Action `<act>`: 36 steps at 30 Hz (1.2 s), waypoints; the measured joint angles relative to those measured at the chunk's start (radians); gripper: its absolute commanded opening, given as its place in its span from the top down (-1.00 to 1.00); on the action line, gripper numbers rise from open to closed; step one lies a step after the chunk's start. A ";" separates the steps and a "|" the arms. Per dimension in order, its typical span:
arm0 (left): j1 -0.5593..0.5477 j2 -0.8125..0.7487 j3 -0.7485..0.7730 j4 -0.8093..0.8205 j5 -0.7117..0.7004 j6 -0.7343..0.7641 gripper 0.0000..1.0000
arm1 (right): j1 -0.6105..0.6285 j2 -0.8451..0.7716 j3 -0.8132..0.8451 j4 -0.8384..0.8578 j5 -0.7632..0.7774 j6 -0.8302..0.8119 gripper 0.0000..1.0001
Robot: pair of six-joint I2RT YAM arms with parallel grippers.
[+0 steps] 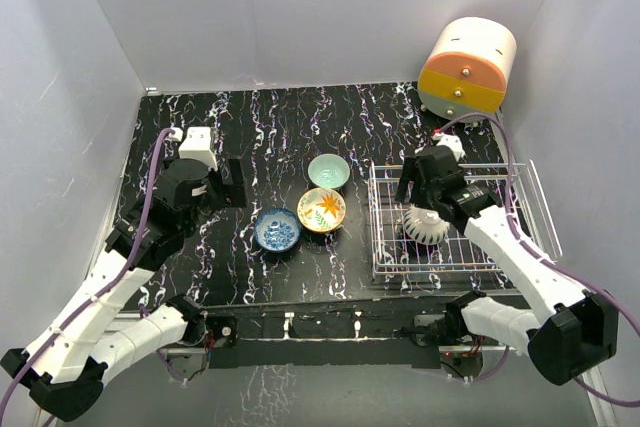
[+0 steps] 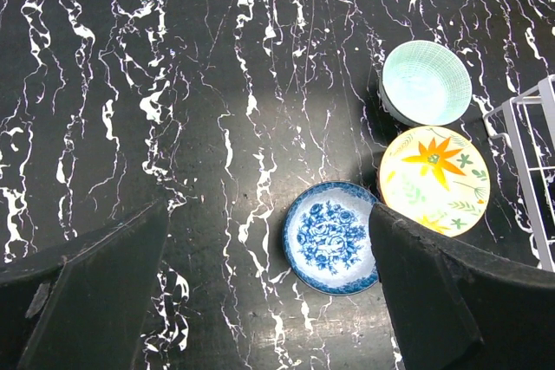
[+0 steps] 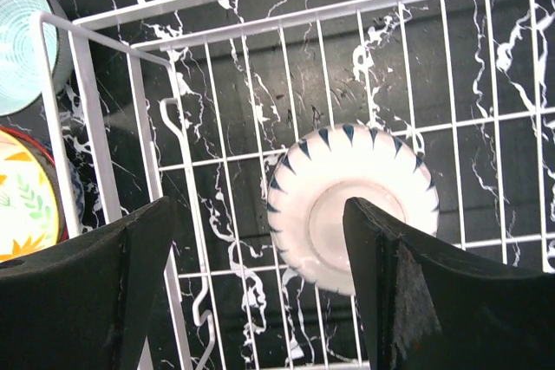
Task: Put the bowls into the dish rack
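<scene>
right gripper (image 3: 258,210): spread wide, empty, above white bowl (image 3: 338,188)
white bowl: bottom up inside dish rack (image 1: 480,252), right side of bench (image 1: 260,137)
left gripper (image 2: 267,210): spread, empty, over bench
teal bowl (image 1: 328,170), yellow bowl (image 1: 322,209), blue bowl (image 1: 277,229): on bench, left of dish rack

White wire rack (image 1: 478,252); blue-floral bowl (image 2: 329,237); yellow-flowered bowl (image 2: 434,179); mint bowl (image 2: 427,82)

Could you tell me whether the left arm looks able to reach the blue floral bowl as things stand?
Probably yes: the blue floral bowl lies upright on the table beside the open left gripper, with nothing between them.
</scene>
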State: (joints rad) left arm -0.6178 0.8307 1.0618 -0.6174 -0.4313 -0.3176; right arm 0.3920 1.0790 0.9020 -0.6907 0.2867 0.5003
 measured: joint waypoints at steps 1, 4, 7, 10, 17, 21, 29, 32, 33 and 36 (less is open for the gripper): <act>0.000 0.000 0.000 0.004 0.003 0.001 -0.94 | 0.029 0.008 0.016 -0.028 0.033 0.015 -0.69; 0.000 -0.002 0.000 0.018 0.008 0.004 -0.94 | 0.059 0.038 0.057 -0.093 0.098 0.050 -0.74; 0.000 -0.002 -0.002 0.030 0.014 0.004 -0.94 | 0.059 0.071 0.084 -0.153 0.137 0.080 -0.97; 0.000 -0.005 -0.006 0.034 0.021 0.006 -0.94 | 0.059 0.075 0.088 -0.194 0.168 0.103 -0.97; 0.000 -0.031 -0.011 0.033 0.026 0.016 -0.94 | 0.059 0.094 0.091 -0.249 0.151 0.116 -0.97; 0.000 -0.058 -0.014 0.033 0.032 0.019 -0.94 | 0.051 0.110 0.082 -0.254 0.117 0.132 -0.96; 0.000 -0.083 -0.017 0.026 0.041 0.019 -0.94 | -0.064 0.061 0.016 -0.202 0.034 0.129 -0.91; 0.000 -0.088 -0.017 0.025 0.040 0.019 -0.94 | -0.107 0.055 -0.017 -0.179 -0.002 0.122 -0.87; 0.000 -0.088 -0.017 0.025 0.040 0.019 -0.94 | -0.116 0.055 -0.028 -0.173 -0.009 0.119 -0.85; 0.000 -0.088 -0.018 0.025 0.040 0.019 -0.94 | -0.137 0.053 -0.048 -0.161 -0.026 0.110 -0.84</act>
State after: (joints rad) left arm -0.6178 0.7425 1.0435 -0.5922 -0.3908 -0.2989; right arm 0.2554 1.1316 0.8536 -0.8513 0.2611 0.6106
